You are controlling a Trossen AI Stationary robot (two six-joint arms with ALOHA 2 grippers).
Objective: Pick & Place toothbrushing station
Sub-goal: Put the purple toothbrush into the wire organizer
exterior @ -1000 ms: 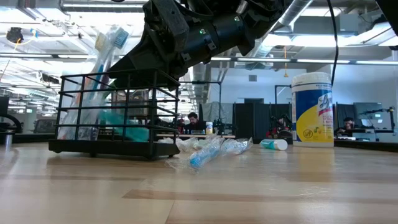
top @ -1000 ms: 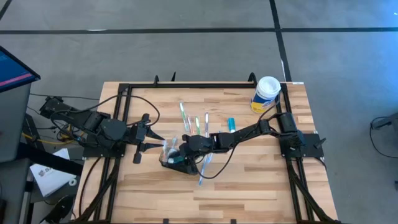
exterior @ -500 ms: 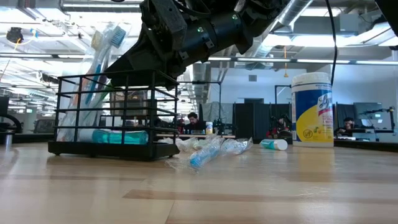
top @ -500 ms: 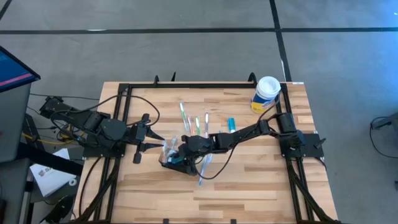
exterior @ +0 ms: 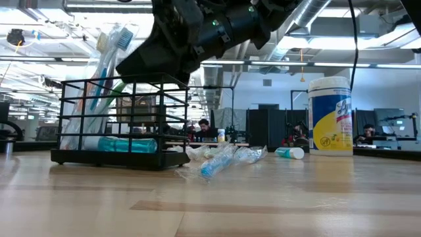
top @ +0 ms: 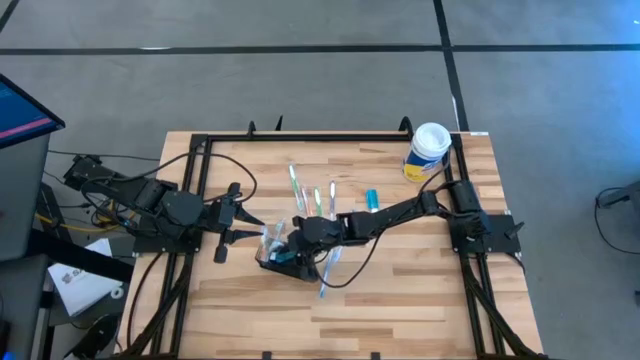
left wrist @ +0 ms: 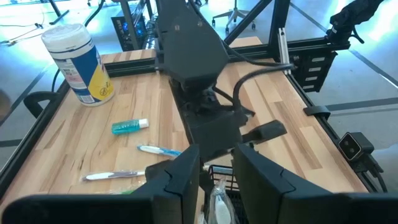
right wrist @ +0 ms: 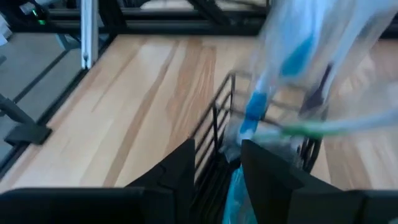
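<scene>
station (exterior: pixel 118 125) upright, long axis across table

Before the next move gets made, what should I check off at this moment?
1. Toothbrushing station standing flat on table: ok.
2. Teal tube lying inside the station: ok.
3. Right gripper above the station, jaws apart, nothing held: ok.
4. All toothbrushes in the station: not ok, several lie loose on the table.
5. Left gripper clear of the station's side: ok.
</scene>
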